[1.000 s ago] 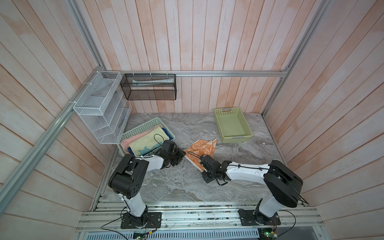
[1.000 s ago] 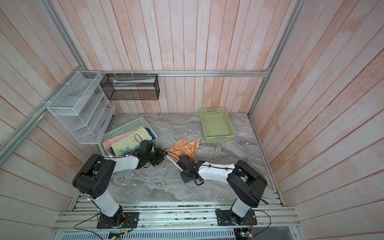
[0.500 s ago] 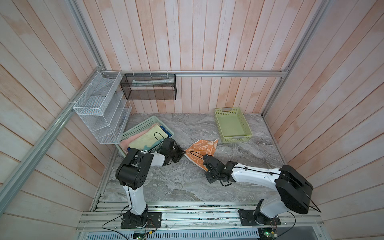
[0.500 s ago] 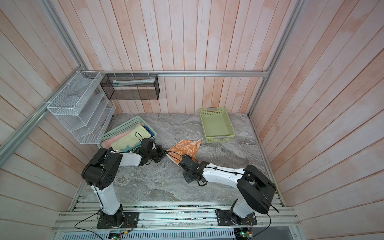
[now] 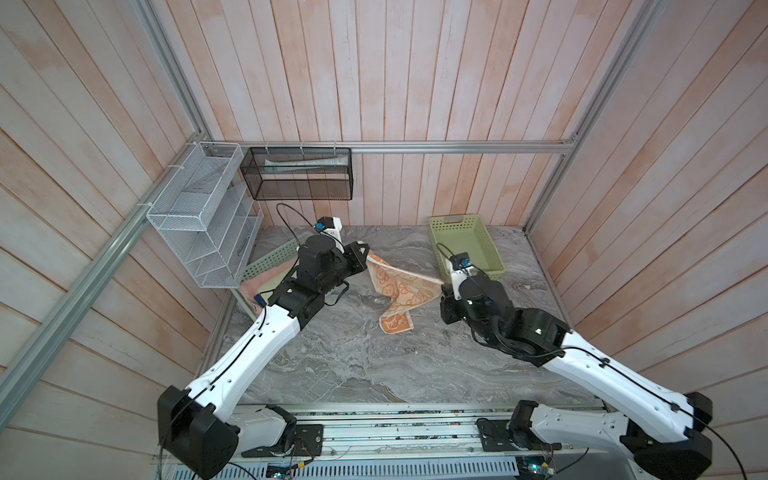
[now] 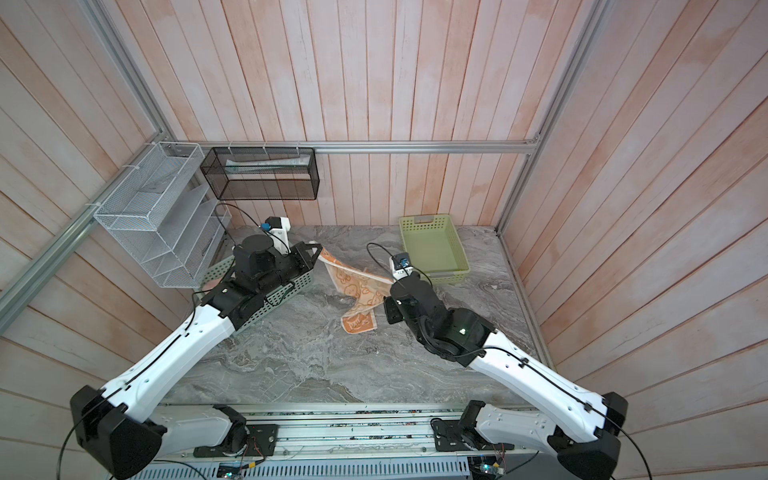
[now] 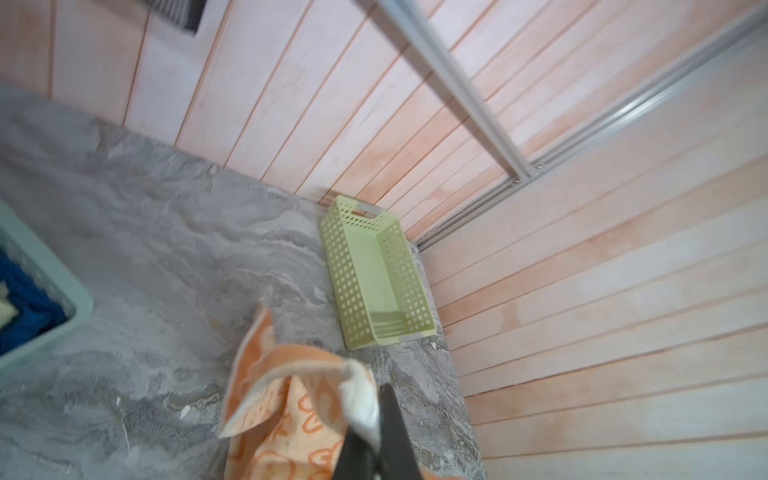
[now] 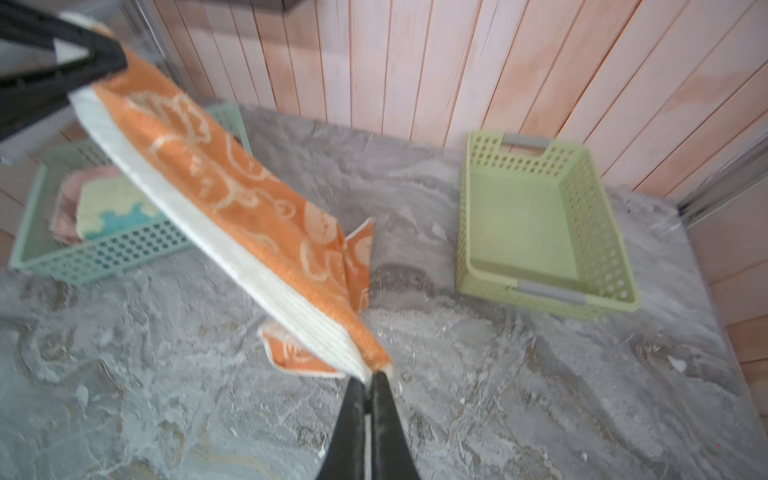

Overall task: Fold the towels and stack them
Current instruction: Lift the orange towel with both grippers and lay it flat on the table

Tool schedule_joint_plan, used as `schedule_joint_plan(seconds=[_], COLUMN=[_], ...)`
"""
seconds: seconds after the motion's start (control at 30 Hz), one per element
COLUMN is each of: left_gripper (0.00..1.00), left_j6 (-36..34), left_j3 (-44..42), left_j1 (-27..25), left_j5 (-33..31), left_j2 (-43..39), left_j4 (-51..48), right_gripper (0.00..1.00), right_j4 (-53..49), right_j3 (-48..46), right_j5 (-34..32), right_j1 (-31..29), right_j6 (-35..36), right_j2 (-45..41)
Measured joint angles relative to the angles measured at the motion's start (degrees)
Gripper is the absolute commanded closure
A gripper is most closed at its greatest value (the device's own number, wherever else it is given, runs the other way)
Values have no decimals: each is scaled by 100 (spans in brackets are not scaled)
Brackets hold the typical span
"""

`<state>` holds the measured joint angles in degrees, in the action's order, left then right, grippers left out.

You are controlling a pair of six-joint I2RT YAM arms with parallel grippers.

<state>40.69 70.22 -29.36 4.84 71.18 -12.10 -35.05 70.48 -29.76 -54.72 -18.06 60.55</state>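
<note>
The orange towel [image 5: 401, 286] with cream cartoons hangs in the air, stretched between my two grippers, and its lowest corner [image 6: 359, 323] rests on the marble table. My left gripper [image 5: 365, 252] [image 7: 376, 419] is shut on one top corner, near the teal basket. My right gripper [image 5: 444, 287] [image 8: 370, 376] is shut on the other top corner. The right wrist view shows the orange towel [image 8: 232, 199] running up to the left gripper [image 8: 83, 62]. In the teal basket [image 8: 104, 253] lie a pink towel [image 8: 70, 195], a yellow towel [image 8: 112, 203] with teal print and a blue towel [image 7: 25, 299].
A light green basket [image 5: 465, 249] [image 8: 540, 224] stands at the back right, beyond the right gripper. On the left wall hangs a white wire shelf [image 5: 203, 241], and on the back wall a black mesh basket [image 5: 297, 174]. Grey marble table [image 5: 353, 365] lies under and before the towel.
Both arms have risen from the table and drawn apart, lifting the orange towel by two corners. The left gripper shut on its corner.
</note>
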Motion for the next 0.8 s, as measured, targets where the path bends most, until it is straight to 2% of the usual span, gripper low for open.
schedule_joint_plan(seconds=[0.17,0.37,0.5,0.67,0.73,0.8], left_gripper=[100,100,100,100,100,100], left_j6=[-737,-1268,-1423,-1526,-1547,-1547], left_j3=[737,1908,2522,2599,2599,2577], left_j1=[-634,-964,-981,-881,-649,-317], left_j5=[-433,-553,-566,-824,-750,-474], left_j2=[-706,-809,-662,-457,-299,-105], left_j4=[-686,-1523,-2033,-2468,-2531,-2507], right_gripper=[100,100,100,100,100,100], right_j4=[-444,-1036,-1187,-1360,-1357,-1292], right_j3=[1429,2905,3141,3512,3582,3556], right_j5=[98,748,903,586,667,1222], right_j1=[-66,-125,-144,-90,225,887], right_j6=[492,883,1051,1303,1419,1510], right_j2=[-267,0,109,590,859,1167])
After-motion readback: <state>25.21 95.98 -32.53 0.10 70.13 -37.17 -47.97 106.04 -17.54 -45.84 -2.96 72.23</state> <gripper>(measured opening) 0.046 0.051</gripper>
